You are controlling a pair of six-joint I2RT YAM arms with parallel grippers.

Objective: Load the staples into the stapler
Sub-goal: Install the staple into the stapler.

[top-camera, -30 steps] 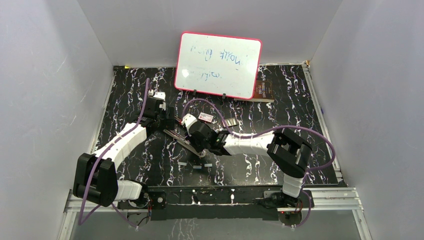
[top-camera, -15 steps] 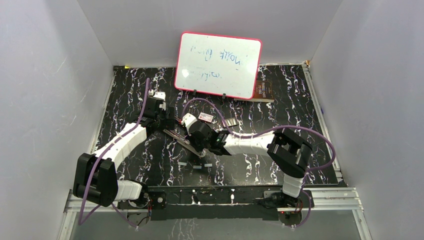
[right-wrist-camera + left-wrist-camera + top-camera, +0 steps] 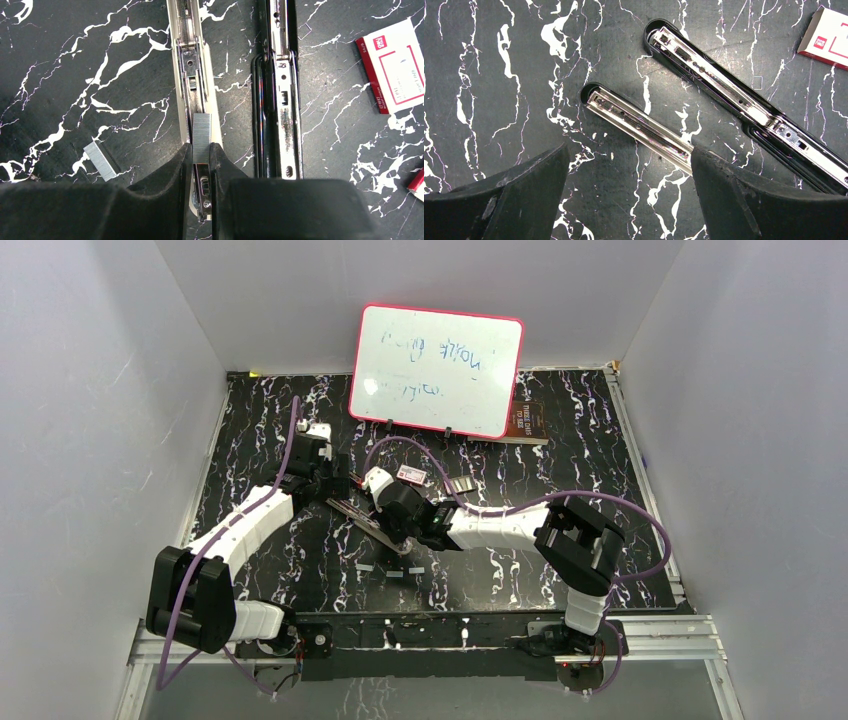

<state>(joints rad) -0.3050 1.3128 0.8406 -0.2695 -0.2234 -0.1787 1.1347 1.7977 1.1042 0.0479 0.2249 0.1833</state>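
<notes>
Right gripper (image 3: pixel 201 148) nearly closed, nipping 1 strip of staples (image 3: pixel 202 131) by its end, directly over the shiny rail of the stapler (image 3: pixel 192 75). Stapler swung open flat on the marbled table (image 3: pixel 60 75), a black one open beside it, 1 loose strip (image 3: pixel 100 160) lying left of the rail. Left gripper (image 3: pixel 628 152) spread wide, holding nothing, fingers either side of the rail half.

Left gripper (image 3: pixel 629 170) spread wide, right gripper (image 3: pixel 201 155) pinched narrow, both arms extended forward

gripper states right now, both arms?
Left gripper: open, holding nothing.
Right gripper: closed on a staple strip over the stapler's rail.
</notes>
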